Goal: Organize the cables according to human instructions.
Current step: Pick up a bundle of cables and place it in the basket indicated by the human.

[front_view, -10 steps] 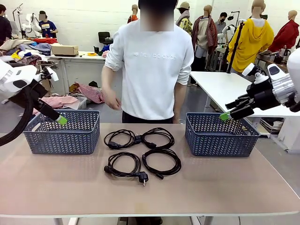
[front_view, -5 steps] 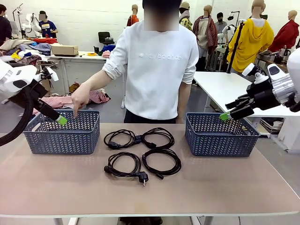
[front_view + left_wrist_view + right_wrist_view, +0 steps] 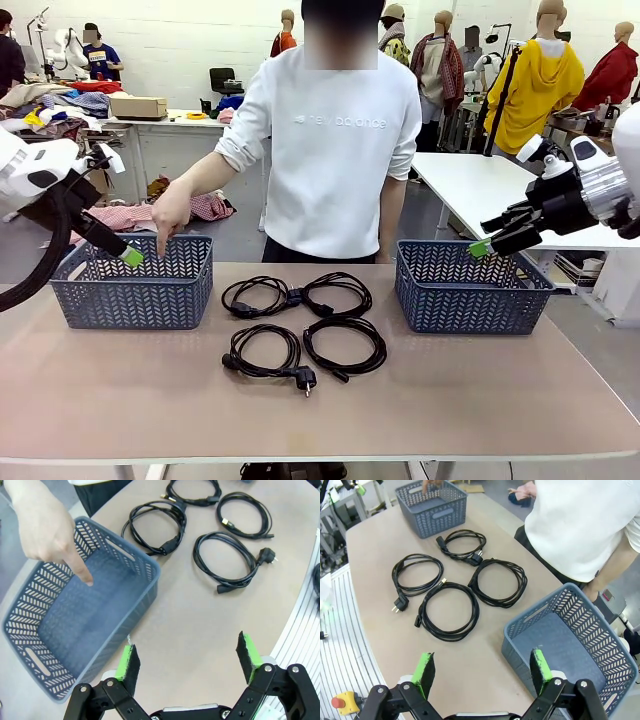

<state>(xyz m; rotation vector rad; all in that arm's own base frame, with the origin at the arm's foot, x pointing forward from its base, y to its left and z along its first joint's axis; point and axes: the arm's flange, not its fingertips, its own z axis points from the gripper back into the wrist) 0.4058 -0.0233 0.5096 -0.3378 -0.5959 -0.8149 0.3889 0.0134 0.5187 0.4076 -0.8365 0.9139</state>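
Observation:
Several coiled black cables [image 3: 300, 322] lie in the middle of the table between two blue baskets, each with chunky plugs; they also lie beyond my fingers in both wrist views [image 3: 225, 562] [image 3: 451, 611]. The human [image 3: 335, 150] stands at the far side, one hand [image 3: 172, 215] [image 3: 47, 530] pointing a finger down into the left basket [image 3: 130, 292] [image 3: 145, 587]. My left gripper [image 3: 125, 255] [image 3: 187, 655] hovers open above that basket's near left part, holding nothing. My right gripper [image 3: 482, 245] [image 3: 482, 670] hangs open and empty over the right basket [image 3: 470, 300] [image 3: 535, 615].
Both baskets hold nothing. Bare tabletop [image 3: 320, 415] stretches between the cables and the near edge. A white table [image 3: 480, 180] stands behind on the right, and a cluttered table with clothes [image 3: 60, 105] stands at the back left.
The person's hand has risen from beside the hip and now points down into the left basket. Both arms and the cables have stayed put.

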